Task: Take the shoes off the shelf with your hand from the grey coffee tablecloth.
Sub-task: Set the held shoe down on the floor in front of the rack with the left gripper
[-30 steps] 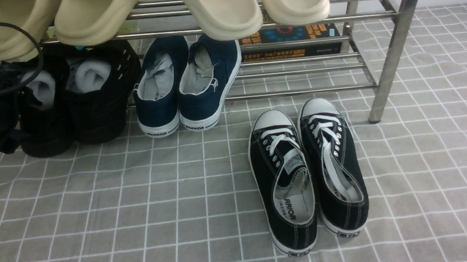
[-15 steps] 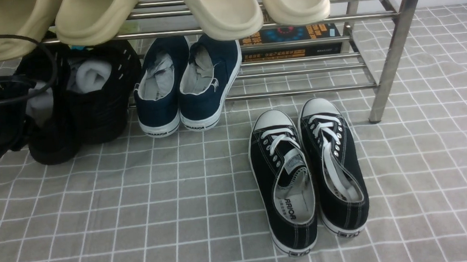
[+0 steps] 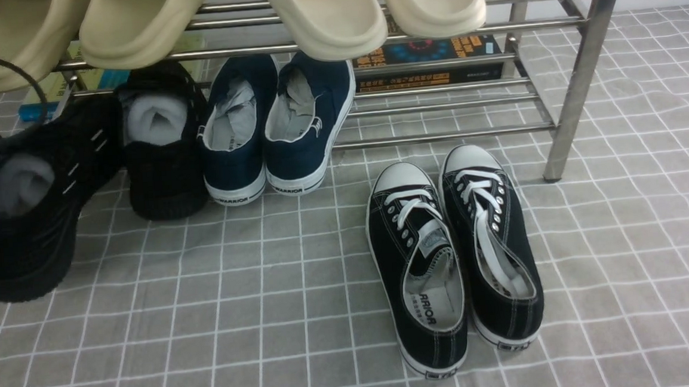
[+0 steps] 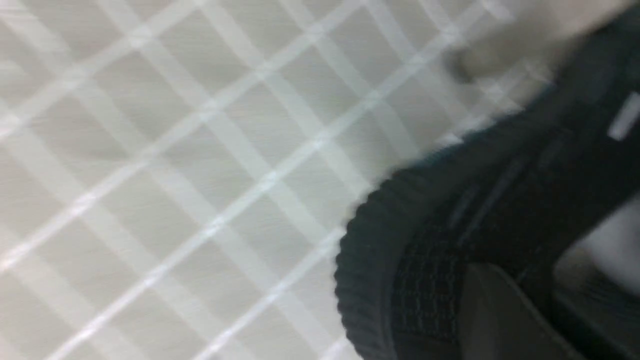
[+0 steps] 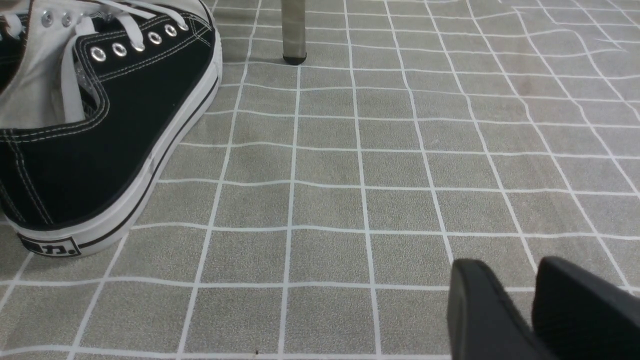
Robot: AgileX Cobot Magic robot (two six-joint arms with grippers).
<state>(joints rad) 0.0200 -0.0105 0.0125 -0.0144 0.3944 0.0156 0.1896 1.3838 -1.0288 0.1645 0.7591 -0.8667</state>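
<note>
In the front view's left, the left gripper (image 4: 505, 285) clenches a black knit shoe (image 3: 33, 242), likely to draw it off the rack (image 3: 442, 135). Whether the right gripper's (image 5: 510, 270) jaws are parted, I cannot tell.

Grey-brown tablecloth (image 3: 268, 318), white-gridded — the steel rack (image 3: 577, 83) and black canvas shoes (image 3: 415, 273) rest directly on it.

black sneakers (image 3: 30, 230) | white-stuffed | left one angled outward, perhaps lifted
</note>
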